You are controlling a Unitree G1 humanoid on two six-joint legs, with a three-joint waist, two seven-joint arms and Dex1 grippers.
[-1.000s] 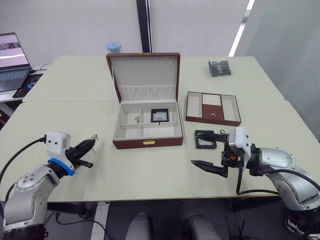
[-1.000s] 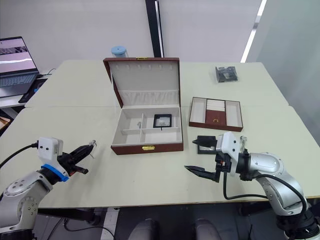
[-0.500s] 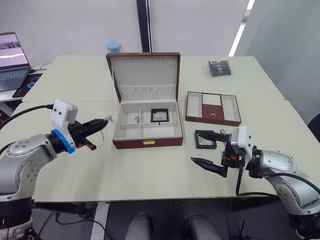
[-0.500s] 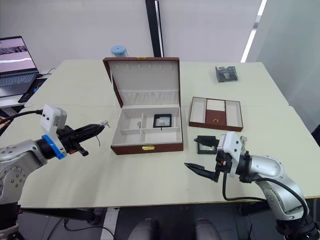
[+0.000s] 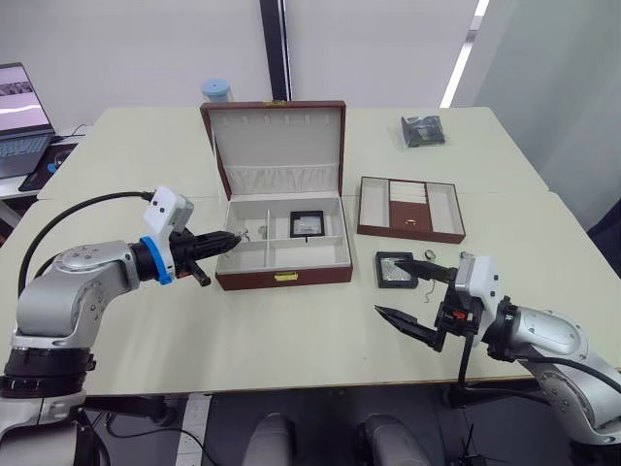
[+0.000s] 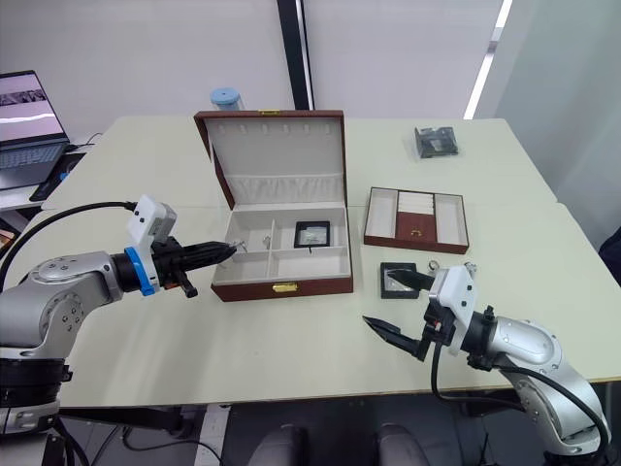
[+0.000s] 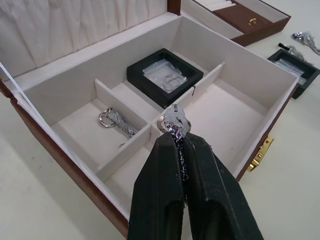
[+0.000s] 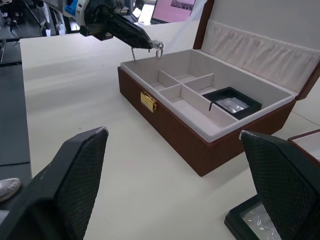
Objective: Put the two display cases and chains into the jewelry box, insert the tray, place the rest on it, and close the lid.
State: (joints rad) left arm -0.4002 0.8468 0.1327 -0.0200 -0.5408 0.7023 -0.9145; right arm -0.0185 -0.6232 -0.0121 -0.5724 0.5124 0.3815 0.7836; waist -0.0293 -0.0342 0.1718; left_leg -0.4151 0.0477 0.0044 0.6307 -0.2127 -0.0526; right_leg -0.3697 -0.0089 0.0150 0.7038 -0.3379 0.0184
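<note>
Silver chain [image 7: 175,121] is pinched between the closed fingers of the left gripper [image 5: 229,240], poised over the jewelry box [image 5: 283,277] mid-frame, presumably for dropping in. Lower right, the right gripper [image 5: 409,293] waits wide open and empty beside a display case [image 5: 398,270].

L pincer [image 6: 227,249] w/ chain [image 6: 236,251] over jewelry box [image 6: 281,285] edge

Silver-grey rounded arm shells are seen on both sides, each wrist topped by a white boxy camera block. A blue ring is worn behind the left gripper [image 5: 225,243]; black cables are looped along both forearms, and the right gripper [image 5: 412,303] is fitted with black textured fingers.
</note>
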